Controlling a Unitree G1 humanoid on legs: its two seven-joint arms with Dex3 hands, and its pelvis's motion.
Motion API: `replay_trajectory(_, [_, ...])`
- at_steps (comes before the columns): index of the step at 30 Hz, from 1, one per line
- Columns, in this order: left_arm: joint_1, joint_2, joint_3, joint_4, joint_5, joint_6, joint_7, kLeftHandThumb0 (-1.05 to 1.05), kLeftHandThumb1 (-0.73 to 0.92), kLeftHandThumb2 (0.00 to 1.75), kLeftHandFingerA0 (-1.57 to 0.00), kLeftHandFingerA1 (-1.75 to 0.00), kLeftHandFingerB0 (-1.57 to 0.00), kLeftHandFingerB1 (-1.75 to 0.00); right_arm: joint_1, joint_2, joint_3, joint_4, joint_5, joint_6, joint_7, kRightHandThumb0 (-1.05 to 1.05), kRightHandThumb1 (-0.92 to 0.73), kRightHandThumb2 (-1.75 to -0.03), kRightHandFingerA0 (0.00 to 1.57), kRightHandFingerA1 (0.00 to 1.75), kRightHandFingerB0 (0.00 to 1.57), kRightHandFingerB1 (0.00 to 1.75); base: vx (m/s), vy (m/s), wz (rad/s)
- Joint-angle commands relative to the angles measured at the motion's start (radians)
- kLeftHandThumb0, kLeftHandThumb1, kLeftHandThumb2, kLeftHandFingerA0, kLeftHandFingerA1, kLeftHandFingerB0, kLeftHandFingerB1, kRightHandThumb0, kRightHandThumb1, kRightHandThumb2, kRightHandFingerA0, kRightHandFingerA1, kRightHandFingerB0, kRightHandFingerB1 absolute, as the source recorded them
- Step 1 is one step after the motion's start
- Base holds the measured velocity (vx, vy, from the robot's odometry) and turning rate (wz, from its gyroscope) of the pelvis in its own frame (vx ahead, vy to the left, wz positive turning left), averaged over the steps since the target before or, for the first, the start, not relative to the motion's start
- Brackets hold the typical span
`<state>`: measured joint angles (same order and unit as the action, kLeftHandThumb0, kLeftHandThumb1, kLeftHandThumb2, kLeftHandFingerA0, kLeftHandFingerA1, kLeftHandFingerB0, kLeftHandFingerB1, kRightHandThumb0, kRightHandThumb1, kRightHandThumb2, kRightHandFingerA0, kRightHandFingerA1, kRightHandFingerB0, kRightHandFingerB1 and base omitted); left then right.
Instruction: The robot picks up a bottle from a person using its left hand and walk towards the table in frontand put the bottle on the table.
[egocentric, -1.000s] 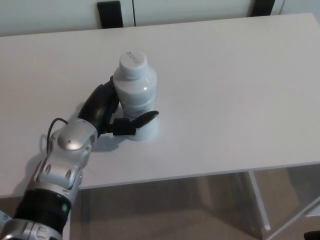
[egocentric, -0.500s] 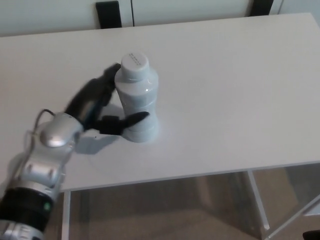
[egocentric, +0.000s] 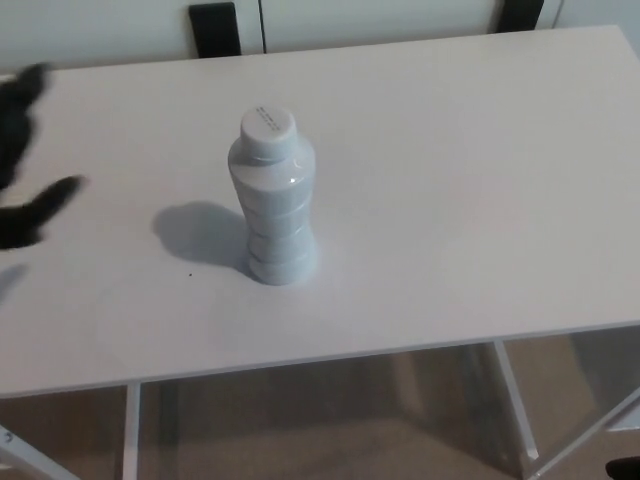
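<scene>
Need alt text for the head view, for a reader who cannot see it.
A white bottle stands upright on the white table. The robot's left hand, blurred with fingers apart, is at the picture's left edge, clear of the bottle.

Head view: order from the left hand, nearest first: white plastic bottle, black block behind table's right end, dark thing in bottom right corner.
From the left hand:
1. white plastic bottle, mid-table.
2. black block, top right.
3. dark thing, bottom right corner.

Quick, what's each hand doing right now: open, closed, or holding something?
Left hand: open, blurred at the picture's edge, fingers apart, apart from the bottle.
Right hand: only a dark fingertip in view, bottom right corner.
</scene>
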<state>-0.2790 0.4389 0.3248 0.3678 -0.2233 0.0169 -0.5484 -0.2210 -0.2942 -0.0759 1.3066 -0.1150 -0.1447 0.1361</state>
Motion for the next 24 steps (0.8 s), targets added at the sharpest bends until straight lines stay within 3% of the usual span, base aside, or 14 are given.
replay_trajectory(1, [0.226, -0.026, 0.167, -0.225, -0.282, 0.045, -0.138, -0.73, 0.43, 0.74, 0.0, 0.0, 0.0, 0.0, 0.014, -0.028, 0.015, 0.005, -0.015, 0.004, 0.009, -0.37, -0.6, -0.58, 0.66, 0.44, 0.56, 0.4, 0.0, 0.0, 0.0])
replay_trajectory(4, [0.37, -0.089, 0.21, -0.439, -0.362, 0.016, -0.135, -0.6, 0.39, 0.78, -0.01, -0.22, -0.01, -0.21, 0.002, -0.032, 0.023, 0.008, -0.021, 0.01, 0.01, -0.36, -0.6, -0.58, 0.64, 0.44, 0.56, 0.4, 0.0, 0.0, 0.0])
replay_trajectory(5, [0.428, -0.109, 0.222, -0.533, -0.43, 0.022, -0.161, -0.3, 0.36, 0.9, 0.0, -0.49, 0.0, -0.47, -0.006, -0.036, 0.032, 0.008, -0.028, 0.01, 0.011, -0.38, -0.59, -0.58, 0.62, 0.44, 0.54, 0.4, 0.0, 0.0, 0.0])
replay_trajectory(8, [0.538, -0.135, 0.224, -0.745, -0.54, -0.007, -0.227, -0.29, 0.31, 0.89, -0.07, -0.51, -0.07, -0.49, -0.028, -0.046, 0.048, 0.009, -0.043, 0.013, 0.013, -0.38, -0.61, -0.58, 0.63, 0.44, 0.55, 0.4, 0.0, 0.0, 0.0])
replay_trajectory(9, [0.579, -0.131, 0.224, -0.815, -0.562, -0.022, -0.252, -0.54, 0.51, 0.56, -0.28, -0.32, -0.27, -0.3, -0.029, -0.047, 0.056, 0.008, -0.048, 0.011, 0.008, -0.39, -0.61, -0.59, 0.65, 0.44, 0.55, 0.4, 0.0, 0.0, 0.0])
replay_trajectory(11, [0.622, -0.096, 0.218, -0.913, -0.638, 0.007, -0.31, -0.52, 0.48, 0.55, -0.34, -0.34, -0.38, -0.32, -0.039, -0.058, 0.063, 0.007, -0.053, 0.017, 0.01, -0.41, -0.62, -0.59, 0.63, 0.43, 0.54, 0.39, 0.0, 0.0, 0.0])
replay_trajectory(12, [0.639, -0.078, 0.216, -0.945, -0.682, 0.035, -0.333, -0.56, 0.36, 0.75, -0.27, -0.44, -0.41, -0.49, -0.048, -0.065, 0.061, 0.006, -0.05, 0.018, 0.014, -0.4, -0.62, -0.59, 0.62, 0.43, 0.55, 0.4, 0.0, 0.0, 0.0])
replay_trajectory(14, [0.668, -0.058, 0.216, -0.98, -0.731, 0.064, -0.354, -0.56, 0.36, 0.76, -0.29, -0.46, -0.42, -0.49, -0.061, -0.071, 0.061, 0.005, -0.048, 0.015, 0.016, -0.4, -0.62, -0.59, 0.62, 0.44, 0.55, 0.4, 0.0, 0.0, 0.0])
replay_trajectory(15, [0.723, -0.011, 0.236, -1.018, -0.751, 0.08, -0.413, -0.6, 0.47, 0.55, -0.48, -0.38, -0.49, -0.37, -0.073, -0.073, 0.058, 0.005, -0.044, 0.015, 0.019, -0.38, -0.6, -0.58, 0.62, 0.44, 0.54, 0.4, 0.0, 0.0, 0.0])
replay_trajectory(18, [0.716, -0.033, 0.211, -0.975, -0.81, 0.028, -0.591, -0.51, 0.48, 0.54, -0.5, -0.44, -0.43, -0.38, -0.078, -0.078, 0.076, 0.005, -0.062, 0.019, 0.007, -0.39, -0.61, -0.59, 0.62, 0.42, 0.54, 0.39, 0.0, 0.0, 0.0])
replay_trajectory(19, [0.737, -0.048, 0.202, -0.976, -0.808, 0.01, -0.621, -0.56, 0.35, 0.72, -0.54, -0.54, -0.44, -0.48, -0.078, -0.08, 0.081, 0.004, -0.066, 0.021, 0.007, -0.39, -0.62, -0.59, 0.63, 0.43, 0.54, 0.39, 0.0, 0.0, 0.0])
replay_trajectory(22, [0.787, -0.037, 0.17, -0.941, -0.715, -0.079, -0.742, -0.77, 0.4, 0.78, -0.53, -0.55, -0.37, -0.45, -0.079, -0.078, 0.082, 0.007, -0.064, 0.03, 0.001, -0.38, -0.62, -0.59, 0.65, 0.43, 0.56, 0.4, 0.0, 0.0, 0.0])
replay_trajectory(23, [0.801, -0.017, 0.145, -0.911, -0.68, -0.075, -0.777, -0.56, 0.44, 0.54, -0.54, -0.49, -0.4, -0.36, -0.073, -0.078, 0.084, 0.008, -0.065, 0.028, 0.001, -0.38, -0.62, -0.59, 0.63, 0.43, 0.55, 0.4, 0.0, 0.0, 0.0])
replay_trajectory(24, [0.808, -0.009, 0.136, -0.9, -0.67, -0.069, -0.791, -0.56, 0.44, 0.54, -0.54, -0.49, -0.4, -0.36, -0.071, -0.078, 0.085, 0.008, -0.066, 0.027, 0.001, -0.38, -0.62, -0.59, 0.63, 0.43, 0.55, 0.4, 0.0, 0.0, 0.0])
